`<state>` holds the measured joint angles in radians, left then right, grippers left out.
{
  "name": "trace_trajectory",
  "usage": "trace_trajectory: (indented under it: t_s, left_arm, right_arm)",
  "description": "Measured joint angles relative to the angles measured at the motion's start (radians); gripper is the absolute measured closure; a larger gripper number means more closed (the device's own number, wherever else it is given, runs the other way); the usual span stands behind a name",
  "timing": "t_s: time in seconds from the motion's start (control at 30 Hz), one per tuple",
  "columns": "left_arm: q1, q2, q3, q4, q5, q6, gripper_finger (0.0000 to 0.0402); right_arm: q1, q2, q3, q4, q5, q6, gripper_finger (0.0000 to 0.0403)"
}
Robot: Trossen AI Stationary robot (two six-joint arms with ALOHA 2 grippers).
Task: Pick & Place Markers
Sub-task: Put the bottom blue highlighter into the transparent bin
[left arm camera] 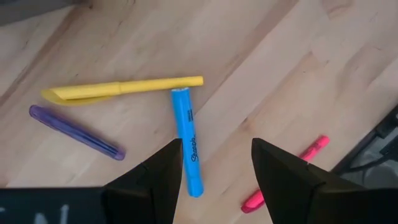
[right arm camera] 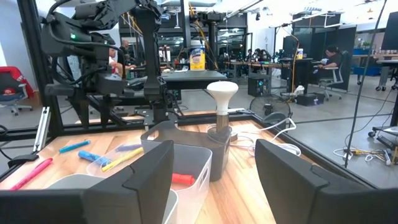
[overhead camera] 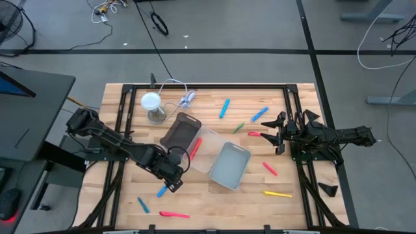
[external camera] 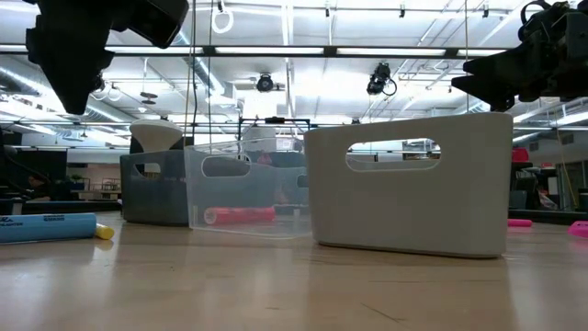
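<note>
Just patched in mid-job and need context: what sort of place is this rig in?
Likely a robotics lab or open workshop: exposed ceiling pipes and lights, rows of desks with a seated person, and cables trailing over the floor around the wooden table.

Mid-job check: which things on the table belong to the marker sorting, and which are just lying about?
Job:
blue marker
yellow marker
purple marker
pink marker
clear bin
white bin
dark bin

Lying about:
white lamp
cable bundle

From my feed I see a grey floor (overhead camera: 260,26) crossed by dark seams and loose cables (overhead camera: 383,39), a wooden desk (overhead camera: 214,208), bright ceiling lights (external camera: 276,92) among exposed ducts, and workstations (right arm camera: 311,68) with seated people (right arm camera: 329,59) behind.
</note>
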<state>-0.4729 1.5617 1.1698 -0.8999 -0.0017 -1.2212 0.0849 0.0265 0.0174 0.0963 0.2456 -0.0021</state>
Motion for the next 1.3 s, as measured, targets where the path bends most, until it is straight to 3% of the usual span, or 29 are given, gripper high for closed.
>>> trace_trajectory:
  t_s: [0.23,0.5,1.0,1.3]
  left_arm:
    - [-0.013,0.009,-0.089,0.132,0.008,-0.059,0.0204]
    - [-0.034,0.034,-0.148,0.161,-0.012,-0.111,0.0205]
    - [-0.043,0.206,-0.150,0.232,-0.025,-0.111,0.0204]
    - [-0.053,0.228,-0.146,0.236,-0.035,-0.130,0.0215]
  right_arm:
    - [0.000,0.000,0.000,0.000,0.000,0.000,0.0174]
    - [0.000,0.000,0.000,0.000,0.000,0.000,0.0174]
    - [0.000,0.000,0.000,0.001,0.000,0.000,0.0174]
    - [0.000,0.000,0.000,0.000,0.000,0.000,0.0174]
